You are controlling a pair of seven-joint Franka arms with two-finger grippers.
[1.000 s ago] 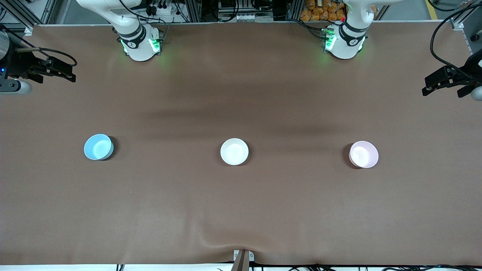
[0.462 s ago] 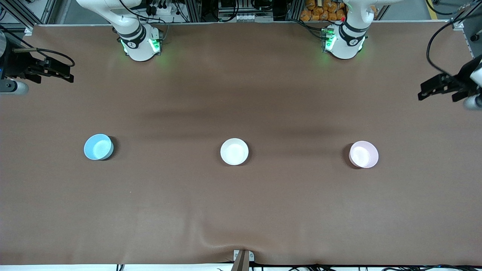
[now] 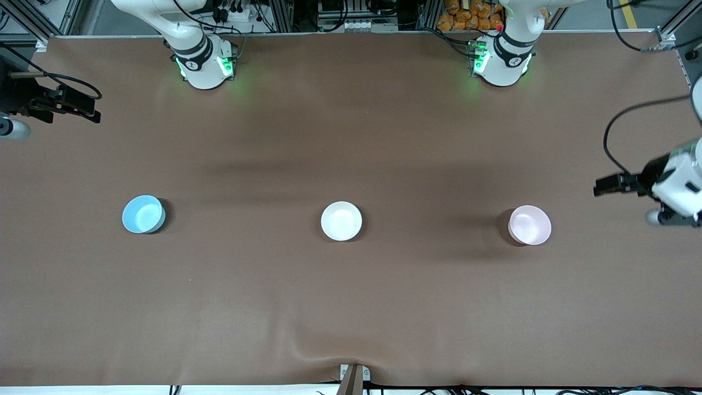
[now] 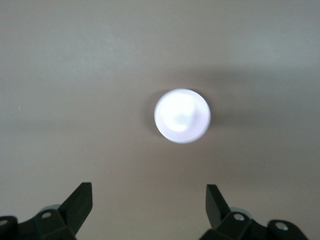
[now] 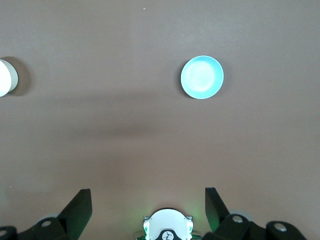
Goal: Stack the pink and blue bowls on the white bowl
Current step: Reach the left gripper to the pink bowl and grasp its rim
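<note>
Glossy pink bowl (image 3: 530, 225), upright, empty

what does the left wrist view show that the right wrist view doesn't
Only the left wrist view shows the pink bowl, washed out to near white, ahead of the left gripper, whose fingers are spread open.

Only the right wrist view shows the blue bowl, an edge of the white bowl, the right arm's own base with green lights, and the right gripper, also open.

Both share the brown table cover and an empty-handed gripper over it. No bowl appears in both views.
</note>
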